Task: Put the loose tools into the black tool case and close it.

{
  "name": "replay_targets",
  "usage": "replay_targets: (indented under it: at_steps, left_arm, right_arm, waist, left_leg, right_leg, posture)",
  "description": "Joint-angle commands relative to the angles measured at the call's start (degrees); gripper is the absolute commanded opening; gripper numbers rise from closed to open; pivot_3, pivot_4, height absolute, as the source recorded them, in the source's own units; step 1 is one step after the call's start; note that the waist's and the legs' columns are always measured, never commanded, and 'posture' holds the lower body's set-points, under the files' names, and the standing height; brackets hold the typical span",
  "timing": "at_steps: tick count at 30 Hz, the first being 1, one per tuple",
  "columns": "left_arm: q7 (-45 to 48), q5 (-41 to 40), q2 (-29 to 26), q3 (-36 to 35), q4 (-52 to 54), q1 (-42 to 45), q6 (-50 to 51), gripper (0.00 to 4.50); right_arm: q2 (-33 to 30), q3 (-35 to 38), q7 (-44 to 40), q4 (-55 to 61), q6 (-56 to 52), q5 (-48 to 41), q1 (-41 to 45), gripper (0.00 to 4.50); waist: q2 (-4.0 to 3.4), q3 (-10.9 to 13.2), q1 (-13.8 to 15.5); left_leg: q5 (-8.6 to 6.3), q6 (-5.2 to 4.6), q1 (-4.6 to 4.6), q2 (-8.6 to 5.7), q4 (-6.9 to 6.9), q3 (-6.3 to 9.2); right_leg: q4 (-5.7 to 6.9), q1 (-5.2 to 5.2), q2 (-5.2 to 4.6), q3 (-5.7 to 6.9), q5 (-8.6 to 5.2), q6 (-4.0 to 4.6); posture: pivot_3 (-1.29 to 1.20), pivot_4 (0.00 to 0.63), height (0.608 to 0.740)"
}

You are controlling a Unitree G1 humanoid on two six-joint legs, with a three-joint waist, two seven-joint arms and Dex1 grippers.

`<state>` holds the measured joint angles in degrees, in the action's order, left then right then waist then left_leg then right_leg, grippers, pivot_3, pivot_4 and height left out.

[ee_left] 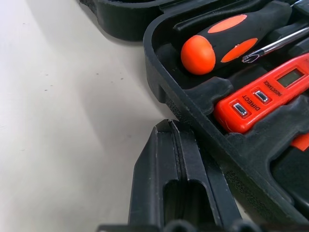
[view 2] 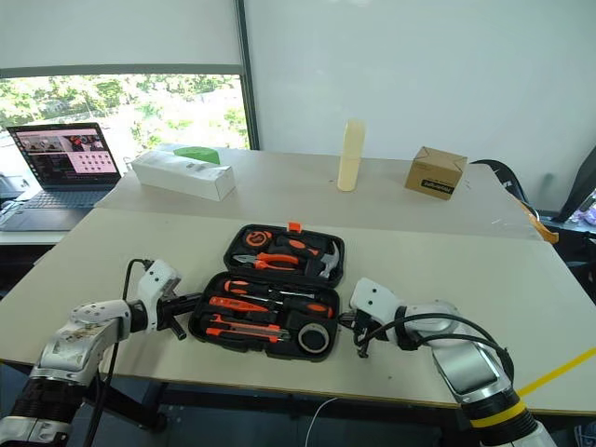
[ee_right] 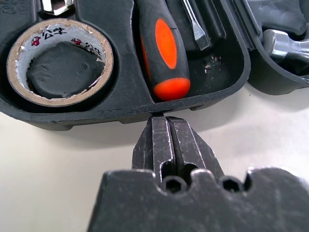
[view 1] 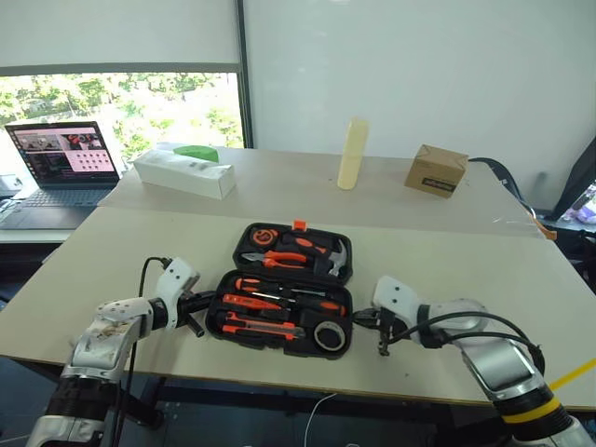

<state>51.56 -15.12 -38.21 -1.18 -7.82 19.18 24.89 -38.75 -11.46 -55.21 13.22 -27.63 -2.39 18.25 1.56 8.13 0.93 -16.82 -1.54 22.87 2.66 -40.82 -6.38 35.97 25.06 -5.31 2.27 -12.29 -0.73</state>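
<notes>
The black tool case [view 1: 270,341] lies open near the table's front edge, with its lid half flat behind it. In the near half rest two screwdrivers [view 1: 279,286], a utility knife [view 1: 261,326], a slim orange tool [ee_left: 260,99] and a tape roll [view 1: 329,335]. My left gripper [view 1: 203,302] is shut and empty. In the left wrist view its tips [ee_left: 170,126] stand against the case's left wall by an orange-capped screwdriver handle [ee_left: 227,36]. My right gripper [view 1: 365,319] is also shut and empty. Its tips [ee_right: 166,121] touch the right wall beside the tape roll [ee_right: 60,63] and a screwdriver [ee_right: 161,53].
Orange pliers and a hammer [view 1: 326,253] sit in the lid half. At the back of the table stand a white box [view 1: 183,174], a cream cylinder [view 1: 352,154] and a cardboard box [view 1: 436,170]. A laptop [view 1: 65,163] is at far left.
</notes>
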Motion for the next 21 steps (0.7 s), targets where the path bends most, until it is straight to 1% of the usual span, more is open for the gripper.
replay_targets:
  at_steps: [1,6,9,11,13,14,16,17,18,20,21]
  left_arm:
    - [3.18,-1.43,0.76,2.29,4.46,-0.96,-0.06,0.05]
    - [3.51,-1.34,0.76,2.22,5.42,-2.33,0.1,0.05]
    - [0.83,0.33,0.92,1.13,3.33,-1.22,-0.99,0.05]
    - [0.52,0.22,0.48,-0.02,2.05,-0.28,-1.13,0.05]
    - [0.29,-1.47,-0.21,-2.07,0.71,1.15,1.53,0.05]
    - [0.94,-2.14,-1.36,-2.74,-0.39,2.44,3.31,0.29]
    - [2.09,-3.39,-3.7,-3.68,-2.26,5.37,7.74,0.83]
    - [2.72,-3.53,-5.62,-2.92,-2.98,7.59,12.44,1.23]
    - [2.77,-3.98,-6.8,-2.65,-4.37,10.13,16.84,1.53]
    - [4.29,-8.23,-7.49,-3.98,-7.68,16.09,26.67,2.35]
    - [4.28,-8.8,-7.48,-3.88,-9.9,19.04,30.07,2.71]
  right_arm:
    - [-1.53,1.08,-0.88,1.33,2.31,-0.91,-0.68,0.0]
    - [-2.76,2.33,-1.06,-0.84,3.88,-1.55,-0.36,0.0]
    - [-3.28,2.84,-1.72,-1.22,3.98,-2.07,-0.14,0.0]
    - [-4.35,3.94,-2.81,-1.6,2.81,-3.26,0.01,0.0]
    - [-5.63,6.27,-3.76,-1.28,-0.77,-5.89,0.16,0.0]
    - [-7.1,7.38,-5.64,-0.59,-2.41,-7.87,0.29,0.29]
    - [-7.85,10.09,-6.19,-0.33,-4.83,-11.1,2.15,0.86]
    - [-7.37,11.91,-5.77,-0.37,-9.43,-14.35,4.46,1.23]
    - [-7.16,12.77,-4.86,-0.63,-13.68,-16.06,6.76,1.46]
    - [-8.37,10.24,-2.4,-2.3,-25.97,-15.73,12.73,2.22]
    - [-8.06,8.92,-1.61,-4.02,-30.59,-15.94,16.02,2.55]
  waist:
    - [0.0,0.0,0.08]
    - [0.0,0.0,0.07]
    - [0.0,0.0,0.08]
    - [0.0,0.0,0.1]
    - [0.01,0.0,-0.04]
    - [0.02,0.01,-0.09]
    - [0.05,0.03,-0.25]
    - [0.1,0.06,-0.44]
    - [0.12,0.08,-0.78]
    - [0.12,0.08,-1.09]
    - [0.12,0.08,-1.12]
  left_leg:
    - [0.0,0.0,0.0,-0.01,0.0,0.0]
    - [0.0,-0.01,0.0,-0.04,-0.01,0.0]
    - [0.0,-0.01,-0.02,-0.04,-0.02,0.02]
    - [0.0,-0.01,-0.03,-0.04,-0.02,0.04]
    - [0.0,-0.01,-0.04,-0.03,-0.04,0.05]
    - [0.0,-0.01,-0.04,-0.03,-0.05,0.05]
    - [0.0,-0.01,-0.04,-0.03,-0.05,0.07]
    - [0.0,-0.01,-0.04,0.0,-0.07,0.08]
    - [0.01,0.0,-0.05,0.01,-0.06,0.09]
    - [0.04,0.05,-0.06,0.05,-0.06,0.15]
    - [0.07,0.07,-0.06,0.05,-0.04,0.15]
  right_leg:
    - [0.0,0.0,-0.01,0.0,0.0,-0.01]
    - [0.0,-0.01,-0.02,-0.01,-0.01,-0.03]
    - [0.03,-0.02,-0.02,-0.01,-0.01,-0.03]
    - [0.06,-0.03,-0.02,-0.01,-0.01,-0.03]
    - [0.09,-0.03,-0.01,-0.01,0.0,-0.04]
    - [0.1,-0.03,-0.01,-0.01,0.01,-0.04]
    - [0.12,-0.02,0.0,-0.01,0.02,-0.05]
    - [0.14,-0.02,0.03,-0.01,0.03,-0.04]
    - [0.17,0.01,0.05,-0.01,0.04,-0.02]
    - [0.21,0.04,0.11,-0.04,0.07,0.03]
    - [0.21,0.03,0.11,-0.03,0.07,0.03]
  posture:
    - [0.0,0.15,0.74]
    - [0.0,0.15,0.74]
    - [0.0,0.15,0.74]
    - [0.0,0.15,0.74]
    - [0.0,0.15,0.74]
    - [0.0,0.15,0.74]
    - [0.0,0.15,0.74]
    - [0.0,0.15,0.74]
    - [0.0,0.15,0.74]
    - [0.0,0.15,0.74]
    - [0.0,0.15,0.74]
